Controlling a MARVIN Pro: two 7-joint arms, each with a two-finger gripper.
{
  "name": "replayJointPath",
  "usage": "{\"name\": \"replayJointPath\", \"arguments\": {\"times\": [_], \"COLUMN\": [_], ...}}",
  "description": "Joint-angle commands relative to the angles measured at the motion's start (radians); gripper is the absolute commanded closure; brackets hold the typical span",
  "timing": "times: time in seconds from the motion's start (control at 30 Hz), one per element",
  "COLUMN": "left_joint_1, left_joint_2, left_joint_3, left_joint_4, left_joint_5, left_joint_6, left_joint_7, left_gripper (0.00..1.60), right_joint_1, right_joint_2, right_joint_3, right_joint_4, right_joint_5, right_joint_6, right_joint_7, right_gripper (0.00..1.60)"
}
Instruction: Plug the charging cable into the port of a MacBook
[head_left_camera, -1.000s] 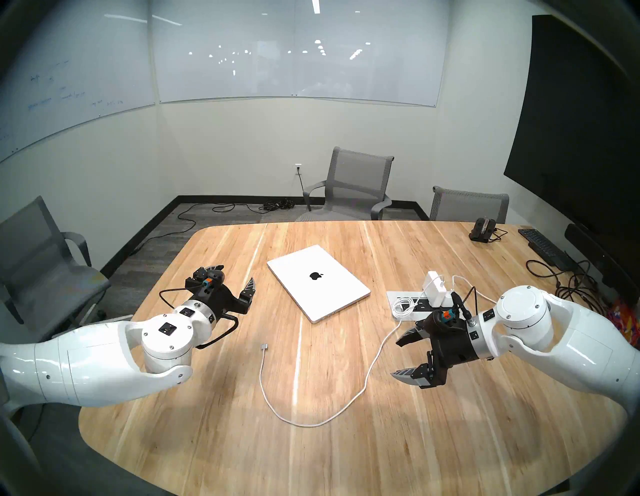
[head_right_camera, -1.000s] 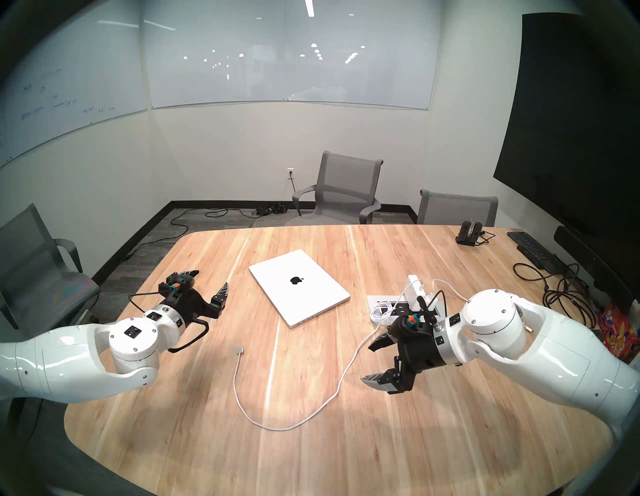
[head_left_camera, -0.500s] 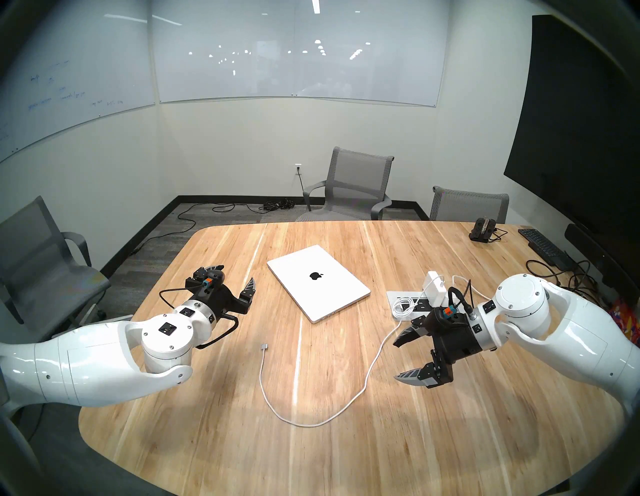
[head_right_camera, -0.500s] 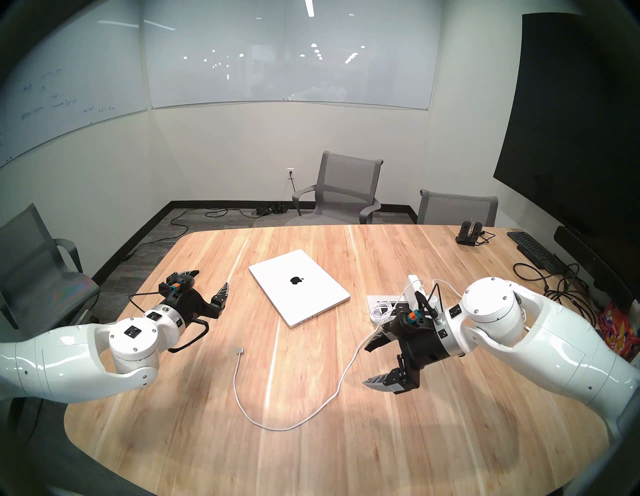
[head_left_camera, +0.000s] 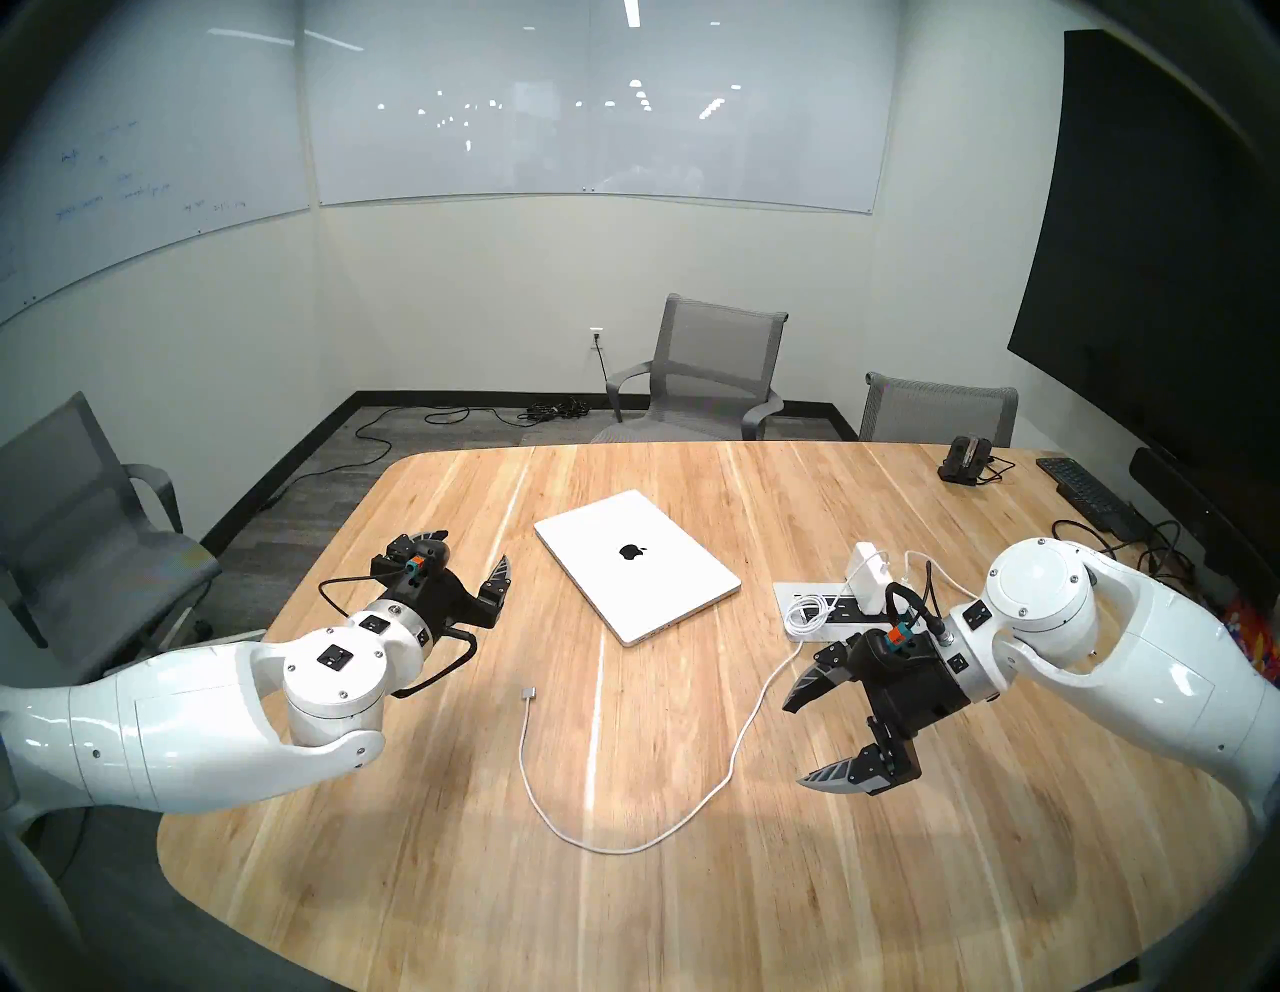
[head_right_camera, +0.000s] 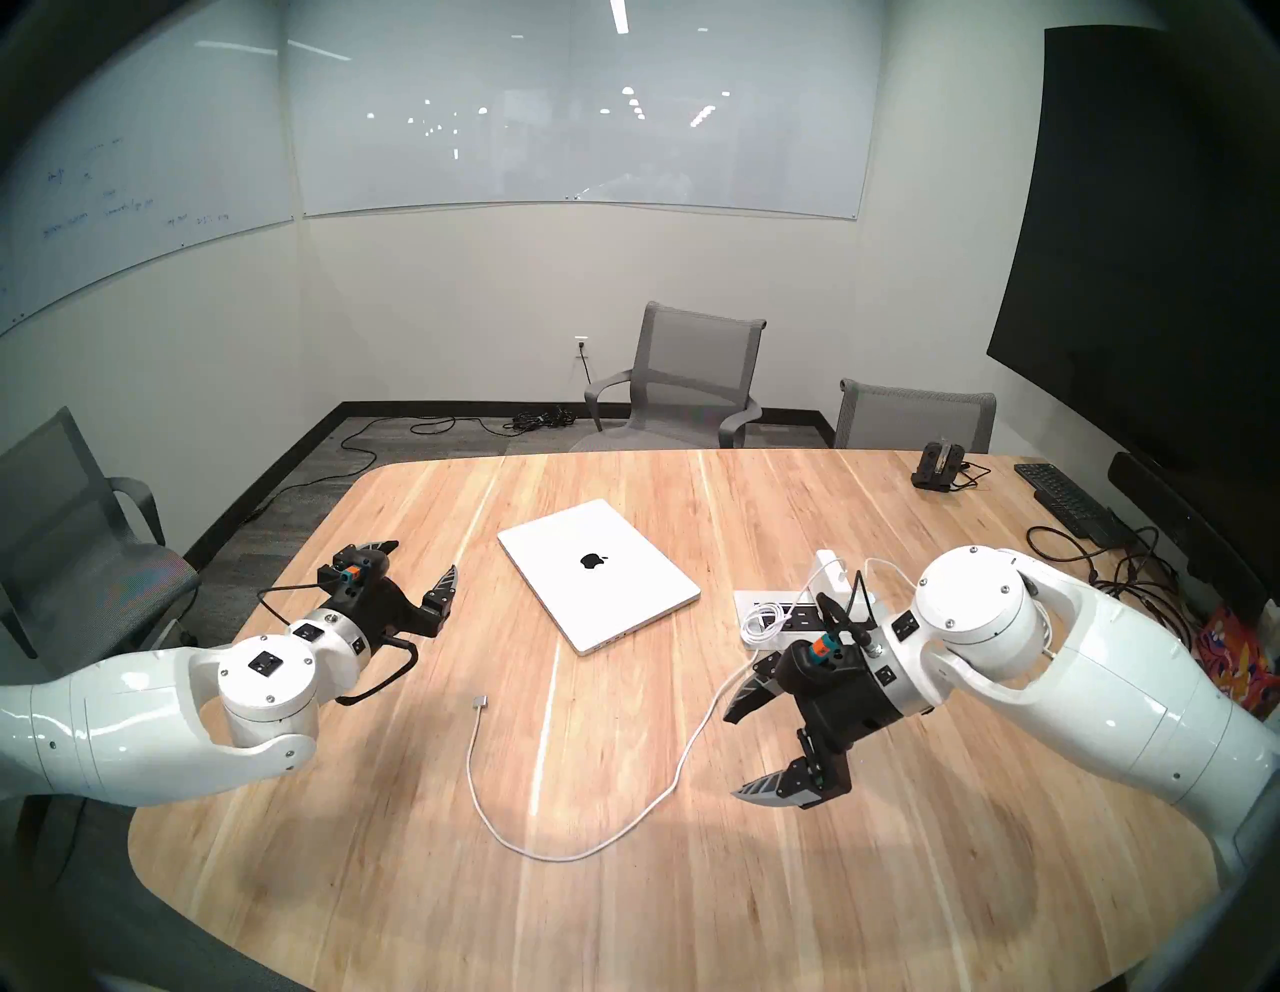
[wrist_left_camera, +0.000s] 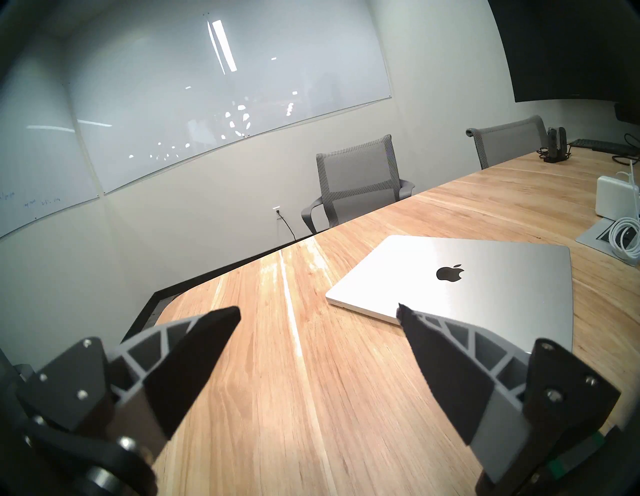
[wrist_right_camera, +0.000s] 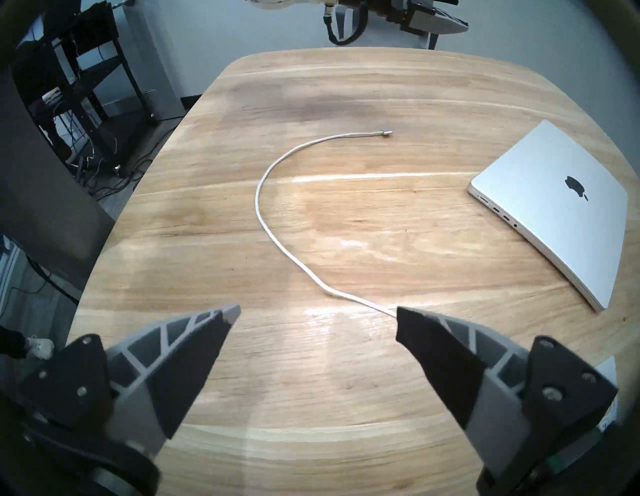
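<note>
While I watch remotely, a wooden table (head_left_camera: 692, 900) holds the closed MacBook (head_left_camera: 637, 564) and loose charging cable (head_left_camera: 699, 807). Grey chairs (head_left_camera: 713, 367) and whiteboards (head_left_camera: 596, 104) surround it. Left gripper (head_left_camera: 471, 551) and right gripper (head_left_camera: 800, 741) hover with jaws apart, empty.

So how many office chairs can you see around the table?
3: one chair on the left side, one at the far end, one far right. Others may be out of view.

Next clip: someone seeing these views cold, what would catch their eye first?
Probably the closed silver MacBook with its black apple logo, lying mid-table. Next, the white charging cable looping over the wood in front of it, its connector lying loose, not plugged in. Then the two white arms flanking both, left hand and right hand open and empty above the table.
</note>
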Motion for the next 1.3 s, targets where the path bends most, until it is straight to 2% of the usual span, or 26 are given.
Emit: {"name": "replayJointPath", "arguments": {"times": [0.0, 0.3, 0.5, 0.93, 1.27], "left_joint_1": [-0.014, -0.014, -0.014, -0.014, -0.014], "left_joint_2": [-0.001, -0.001, -0.001, -0.001, -0.001], "left_joint_3": [-0.013, -0.013, -0.013, -0.013, -0.013], "left_joint_4": [-0.002, -0.002, -0.002, -0.002, -0.002], "left_joint_5": [-0.003, -0.003, -0.003, -0.003, -0.003], "left_joint_6": [-0.004, -0.004, -0.004, -0.004, -0.004], "left_joint_7": [-0.002, -0.002, -0.002, -0.002, -0.002], "left_gripper": [0.0, 0.0, 0.0, 0.0, 0.0], "right_joint_1": [0.028, 0.062, 0.1, 0.163, 0.192], "right_joint_2": [-0.02, -0.075, -0.142, -0.232, -0.265], "right_joint_3": [-0.006, -0.045, -0.085, -0.14, -0.182], "right_joint_4": [-0.017, -0.011, 0.004, 0.054, 0.075], "right_joint_5": [-0.027, -0.112, -0.187, -0.262, -0.313], "right_joint_6": [0.012, 0.028, 0.047, 0.059, 0.057], "right_joint_7": [0.009, 0.03, 0.042, 0.106, 0.148], "right_gripper": [0.0, 0.0, 0.0, 0.0, 0.0]}}
